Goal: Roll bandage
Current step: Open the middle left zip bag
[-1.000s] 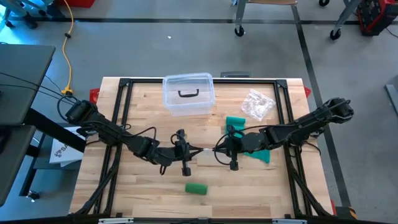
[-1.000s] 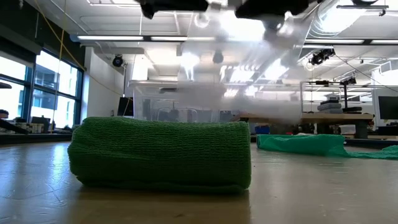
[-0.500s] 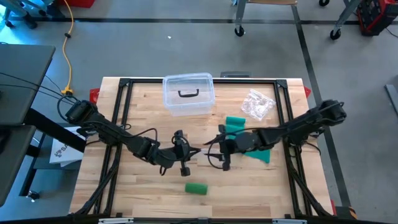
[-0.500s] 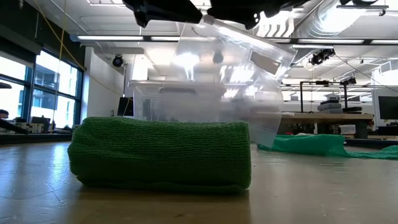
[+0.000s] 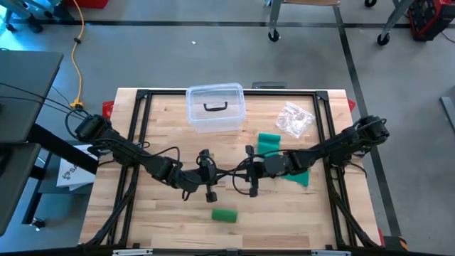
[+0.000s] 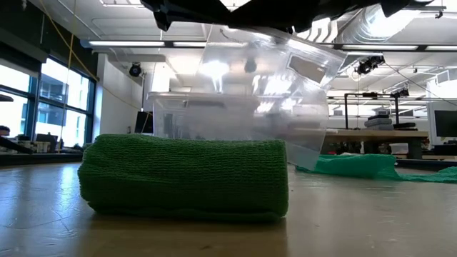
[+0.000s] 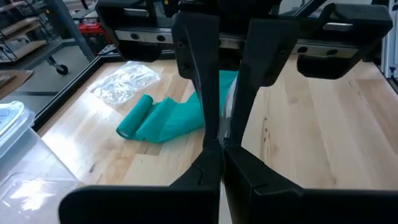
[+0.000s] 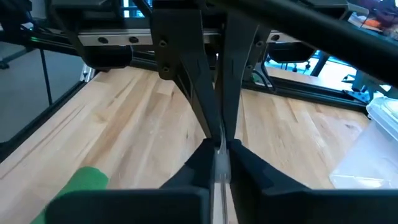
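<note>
A rolled green bandage (image 5: 224,215) lies on its side near the table's front edge, close up in the low view (image 6: 186,175). A teal bandage (image 5: 274,144), partly unrolled, lies flat on the right. My left gripper (image 5: 226,173) and my right gripper (image 5: 237,173) meet tip to tip above the table's middle. Both are shut on a clear plastic bag (image 6: 264,93), which hangs below them behind the green roll. My left gripper pinches the bag's thin upper edge (image 7: 228,117) between its two fingers, coming nearly level from the table's left. The bag hangs below, clear of the table. My right gripper pinches the same edge (image 8: 218,159) between its fingers, nearly level from the table's right, directly opposite the left fingers.
A clear lidded box (image 5: 215,107) stands at the far edge. A crumpled clear wrapper (image 5: 295,119) lies at the far right. A black frame (image 5: 138,128) runs around the table. Bare wood lies at the near left and near right.
My right gripper has moved toward the table's left and a little down, closing up to the left gripper. The clear bag, earlier spread high and blurred, now hangs down in a slanting sheet behind the green roll. The left gripper has stayed where it was.
</note>
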### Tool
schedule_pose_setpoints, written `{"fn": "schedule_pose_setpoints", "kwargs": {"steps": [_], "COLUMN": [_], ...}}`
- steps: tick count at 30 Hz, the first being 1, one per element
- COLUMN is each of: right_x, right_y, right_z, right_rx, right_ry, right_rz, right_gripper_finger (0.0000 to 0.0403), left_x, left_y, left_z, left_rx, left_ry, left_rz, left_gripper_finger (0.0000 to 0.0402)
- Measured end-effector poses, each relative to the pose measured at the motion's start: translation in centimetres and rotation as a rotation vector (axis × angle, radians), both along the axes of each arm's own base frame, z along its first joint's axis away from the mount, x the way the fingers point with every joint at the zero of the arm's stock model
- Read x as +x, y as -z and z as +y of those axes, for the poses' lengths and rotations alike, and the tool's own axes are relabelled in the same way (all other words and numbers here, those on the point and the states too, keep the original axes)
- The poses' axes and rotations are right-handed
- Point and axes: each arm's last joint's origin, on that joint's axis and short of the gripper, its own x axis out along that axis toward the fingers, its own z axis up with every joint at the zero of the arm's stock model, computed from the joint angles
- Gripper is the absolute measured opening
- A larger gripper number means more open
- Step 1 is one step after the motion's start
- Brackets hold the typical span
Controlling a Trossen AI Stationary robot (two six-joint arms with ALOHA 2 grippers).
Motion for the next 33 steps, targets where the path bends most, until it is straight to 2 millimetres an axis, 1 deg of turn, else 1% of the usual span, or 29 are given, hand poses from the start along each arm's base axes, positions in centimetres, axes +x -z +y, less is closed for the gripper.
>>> {"fn": "schedule_pose_setpoints", "kwargs": {"steps": [3,9,12,14,19,22,26,29,33], "right_x": [0.0,-0.1,-0.2,-0.3,-0.4,-0.5,-0.5,-0.5,0.0], "right_y": [0.1,0.1,0.2,0.2,0.4,0.6,0.6,0.4,-0.9], "right_z": [0.0,0.0,0.2,0.4,0.6,0.6,0.6,0.5,0.6], "right_rx": [0.001,0.046,0.049,0.045,0.024,0.017,0.017,0.033,0.033], "right_ry": [0.002,0.017,0.014,0.015,0.024,0.024,0.025,0.056,0.104], "right_rz": [0.007,0.016,0.028,0.029,0.049,0.067,0.066,0.061,0.076], "right_gripper_finger": [0.001,0.0046,0.0051,0.0043,0.0006,0.0005,0.003,0.0068,0.0115], "left_x": [0.0,-0.2,-0.3,-0.3,-0.3,-0.4,-0.3,-0.3,-0.3], "left_y": [0.1,0.3,0.4,0.5,0.5,0.5,0.5,0.4,0.4], "left_z": [0.0,0.0,-0.1,-0.1,-0.1,-0.1,-0.1,-0.1,-0.1], "left_rx": [0.0,0.014,0.012,0.005,0.0,0.0,-0.003,-0.006,-0.007], "left_ry": [0.0,0.003,0.004,-0.001,-0.003,-0.003,-0.003,-0.006,-0.006], "left_rz": [0.006,0.037,0.042,0.049,0.052,0.052,0.045,0.037,0.035], "left_gripper_finger": [0.0,0.0,0.0,0.0,0.0,0.0,0.0,0.0,0.0]}}
